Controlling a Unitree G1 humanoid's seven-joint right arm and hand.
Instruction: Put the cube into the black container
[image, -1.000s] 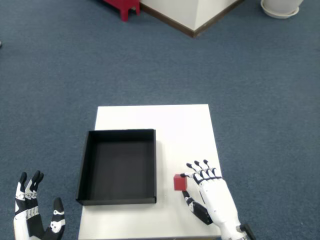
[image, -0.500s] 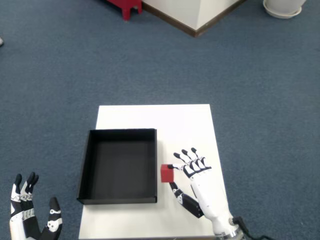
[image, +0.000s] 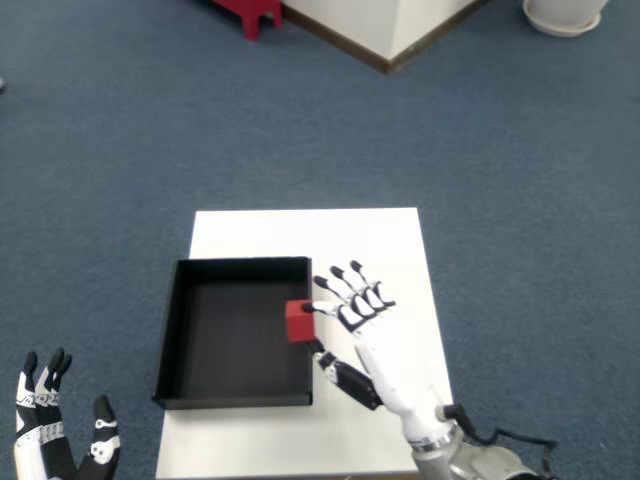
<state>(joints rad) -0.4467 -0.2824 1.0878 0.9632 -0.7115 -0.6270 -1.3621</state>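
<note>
Head view: white surface (image: 350, 240) on blue carpet (image: 120, 150); black container (image: 170, 330) on the left part of the surface, open at the top, nothing visible inside on its floor; red cube (image: 298, 321) pinched between thumb and one fingertip of the right robot hand (image: 362, 330), so clamped on the cube, with the other fingers (image: 345, 278) spread and pointing up-left; cube seen over the right wall of the container, partly above the interior; impossible to tell whether touching the rim or lifted above it; white forearm reaching in from the lower right corner, with a cable near the wrist; left robot hand (image: 55, 430) at the lower left, beside the surface and well apart from the container, fingers apart, holding nothing; at the top edge, a red object (image: 245, 12), a white wall corner with brown baseboard (image: 385, 35), and a white round base (image: 560, 15).
</note>
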